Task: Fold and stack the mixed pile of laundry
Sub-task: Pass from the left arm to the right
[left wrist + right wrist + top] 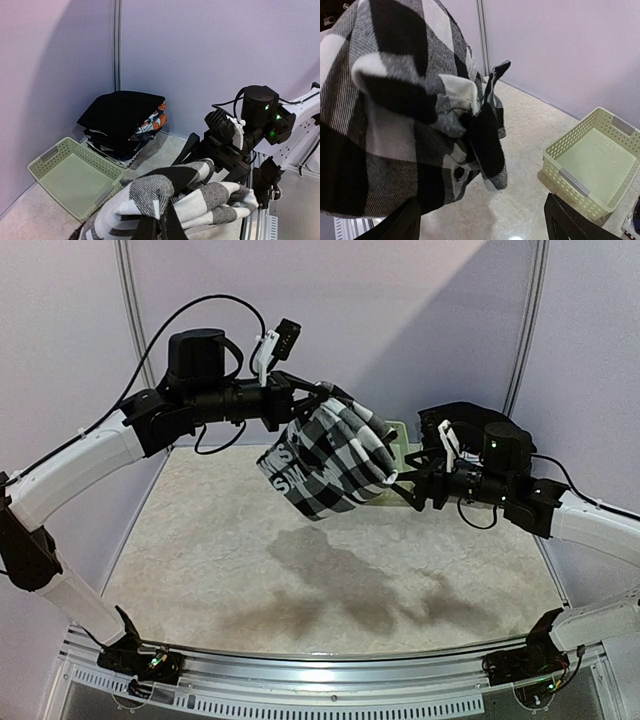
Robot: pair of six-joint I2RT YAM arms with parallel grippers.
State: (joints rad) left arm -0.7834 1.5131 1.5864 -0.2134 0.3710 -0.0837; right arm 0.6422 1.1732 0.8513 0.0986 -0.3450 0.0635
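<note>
Stack of garments beside basket, clear only from left wrist.

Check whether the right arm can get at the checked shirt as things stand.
Probably yes. The right gripper is open and right beside the checked shirt, which the left gripper holds up clear of the table; nothing shows between them.

**Two white-and-black arms**

The left arm, at the frame's left in the top view, has white shells, black joints, a black drum motor and a looping black cable. The right arm, at the right, matches, with a green light on its wrist. White brackets top both wrists. The right gripper has flat black fingers.
</note>
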